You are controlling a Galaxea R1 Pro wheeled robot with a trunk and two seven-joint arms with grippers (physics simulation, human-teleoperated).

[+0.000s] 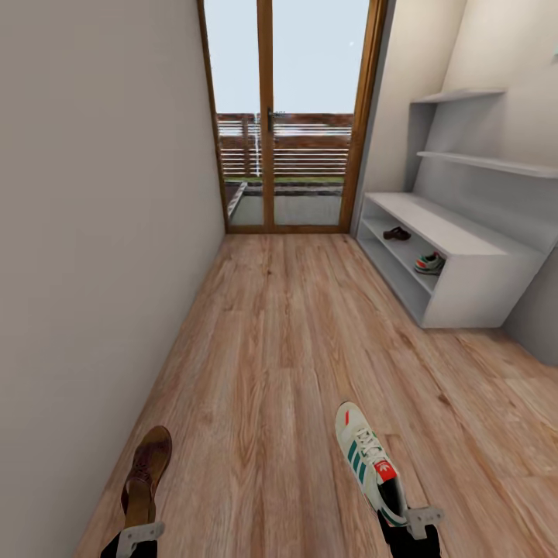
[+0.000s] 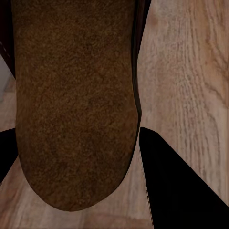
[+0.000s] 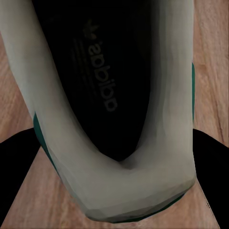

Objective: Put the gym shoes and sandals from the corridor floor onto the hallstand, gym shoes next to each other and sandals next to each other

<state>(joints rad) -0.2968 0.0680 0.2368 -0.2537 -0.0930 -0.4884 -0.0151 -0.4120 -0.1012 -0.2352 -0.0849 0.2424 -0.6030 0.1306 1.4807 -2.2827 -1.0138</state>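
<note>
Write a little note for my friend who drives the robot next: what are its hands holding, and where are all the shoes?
Left hand: shut on the sandal, held by its heel.
Right hand: shut on the gym shoe, also held by the heel.
Done: the other sandal and other gym shoe sit on the shelf under the bench top of the hallstand, ahead on the right, apart from each other.
Left: drive to the hallstand, put each held shoe beside its partner.

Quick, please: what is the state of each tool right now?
Left tool: shut on the sandal.
Right tool: shut on the sneaker.
</note>
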